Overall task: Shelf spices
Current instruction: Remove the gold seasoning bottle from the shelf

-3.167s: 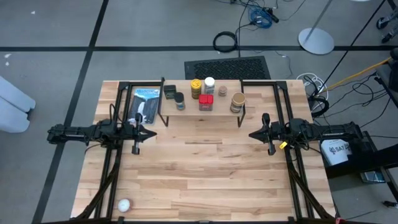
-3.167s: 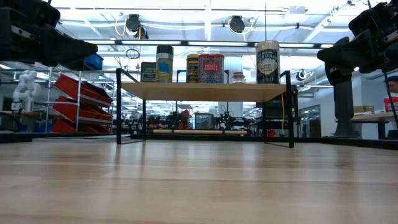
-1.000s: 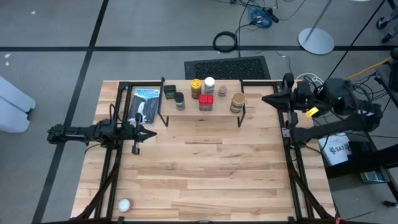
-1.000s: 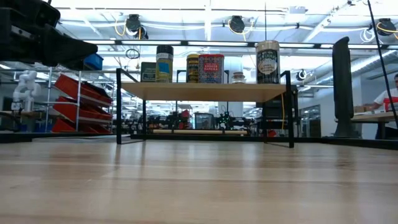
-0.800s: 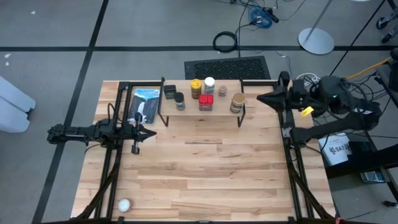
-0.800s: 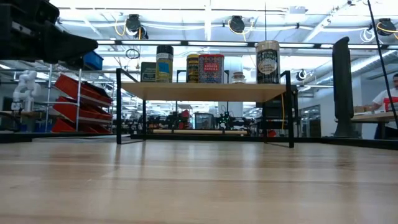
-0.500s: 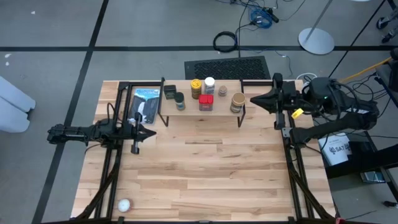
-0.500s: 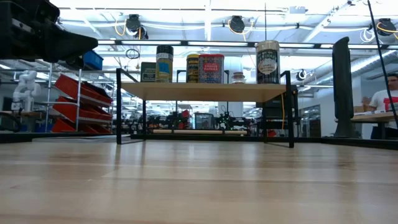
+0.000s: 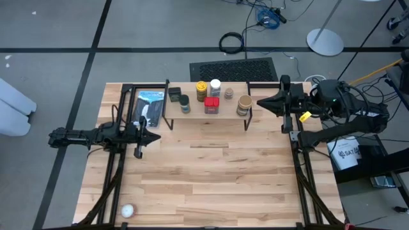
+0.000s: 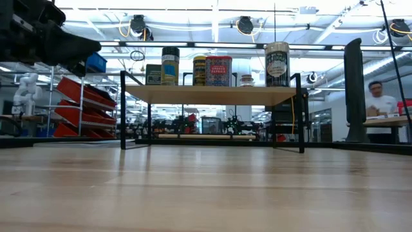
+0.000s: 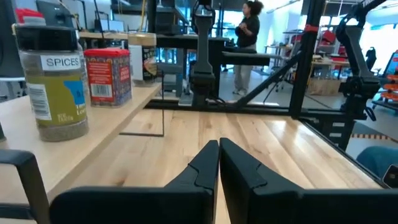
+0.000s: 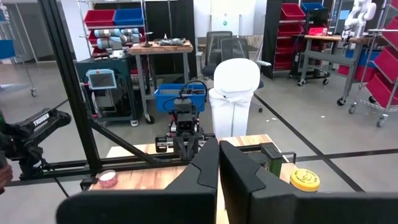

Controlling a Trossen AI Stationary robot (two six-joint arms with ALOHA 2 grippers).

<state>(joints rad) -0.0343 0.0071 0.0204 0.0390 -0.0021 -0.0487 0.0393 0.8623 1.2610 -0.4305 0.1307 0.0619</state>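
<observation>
A grey floor (image 9: 57,38) crossed by dark lines surrounds the table (image 9: 211,185), with a black mat (image 9: 234,69) and coiled cables behind it. Red bins (image 10: 71,103) line racks (ceiling strip lights above); a person (image 10: 380,106) stands at a far desk.

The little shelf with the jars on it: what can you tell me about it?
The shelf is a low, narrow stand: a light wood plank on thin black metal legs. It stands level at the table's far edge, between the two arms. Seven spice containers stand upright on top, among them a red tin. Nothing sits underneath it, and neither gripper touches it.
</observation>
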